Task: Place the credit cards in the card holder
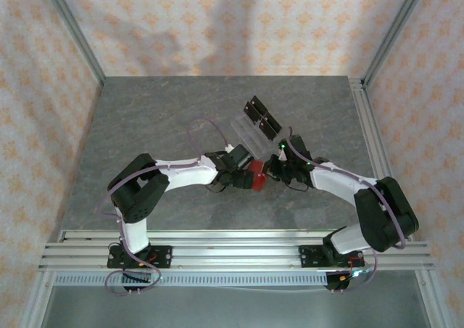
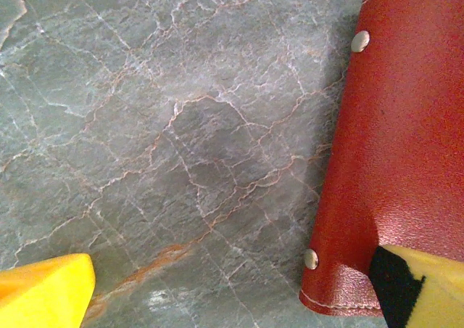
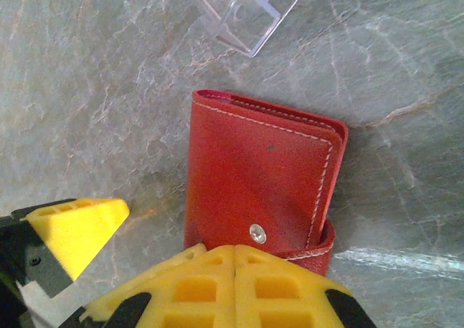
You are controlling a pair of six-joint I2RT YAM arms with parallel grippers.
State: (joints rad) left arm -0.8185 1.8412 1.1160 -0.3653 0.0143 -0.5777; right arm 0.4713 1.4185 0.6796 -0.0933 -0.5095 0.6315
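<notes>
1. At mid-table, we see the two arms meet over the red card holder (image 1: 255,175). The left gripper (image 1: 243,178) is on its left and the right gripper (image 1: 270,171) on its right, both close against it.
2. The card holder lies flat on the grey marbled table (image 1: 167,125), just in front of the clear plastic stand (image 1: 250,128) that carries the black blocks (image 1: 261,117).
3. From the right wrist, we find the card holder (image 3: 254,175) folded closed, its snap (image 3: 257,233) near the edge closest to the camera. The clear plastic stand (image 3: 243,16) sits beyond it, apart.
4. The right gripper (image 3: 235,252) has its yellow fingers pressed together with no gap between them. Their tips overlap the near edge of the card holder, but we cannot tell whether they press on it.
5. From the left wrist, the left gripper (image 2: 235,270) is spread wide. One yellow finger (image 2: 43,295) is over bare table, and the other (image 2: 428,292) covers the near corner of the card holder (image 2: 406,139).
</notes>
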